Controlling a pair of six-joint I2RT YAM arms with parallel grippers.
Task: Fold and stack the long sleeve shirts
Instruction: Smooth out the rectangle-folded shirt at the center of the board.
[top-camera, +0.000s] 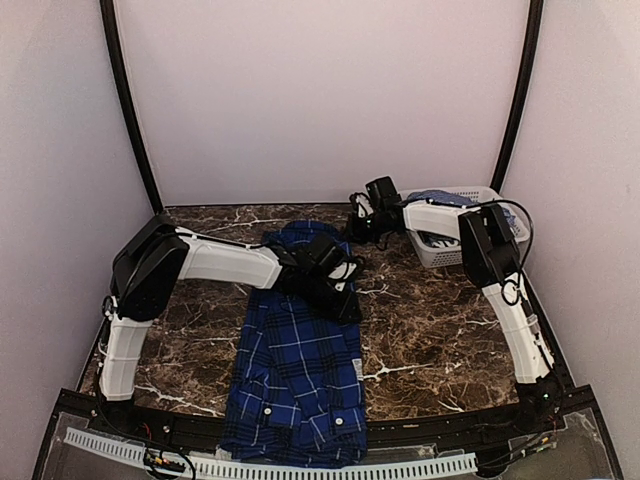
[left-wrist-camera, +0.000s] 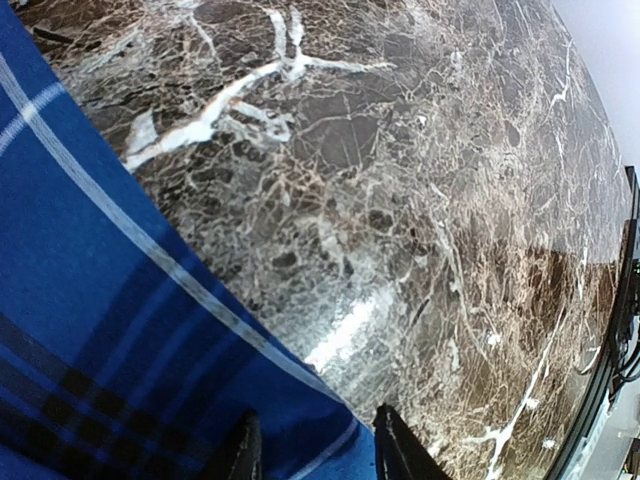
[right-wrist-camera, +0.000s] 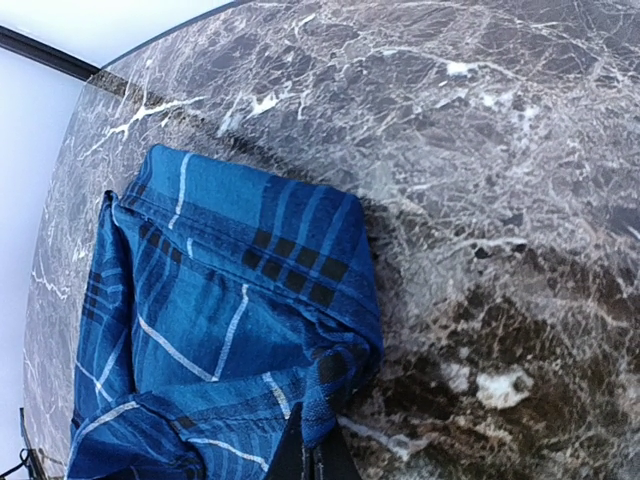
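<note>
Right wrist view: my right pincer (right-wrist-camera: 312, 455) is clenched, its tips meeting at a folded corner of the dark plaid shirt (right-wrist-camera: 220, 330). I cannot tell whether any cloth is caught between them. From the tips, the shirt spreads away and to the left.

Left wrist view: my left pincer (left-wrist-camera: 320, 455) stands part open with the shirt's edge between its two fingers (left-wrist-camera: 245, 455). I cannot tell whether it is pinching or only straddling the cloth.

Top external view: the shirt lies flat, well to the left of the white basket (top-camera: 480, 240). Its long axis runs from a far end about level with the basket back toward my bases. Both pincers sit on the shirt's basket-side edge. The right one is at the far corner, nearer the basket; the left one is just behind it, further down that edge.

I judge the coming fold turns on that edge: it has to travel across the long axis, away from the basket.

The desk (top-camera: 440, 330) is dark, glossy marble pattern, so cloth should slide. A broad stretch of it lies between shirt and basket. A second, lighter shirt (top-camera: 432, 197) shows in the basket.
</note>
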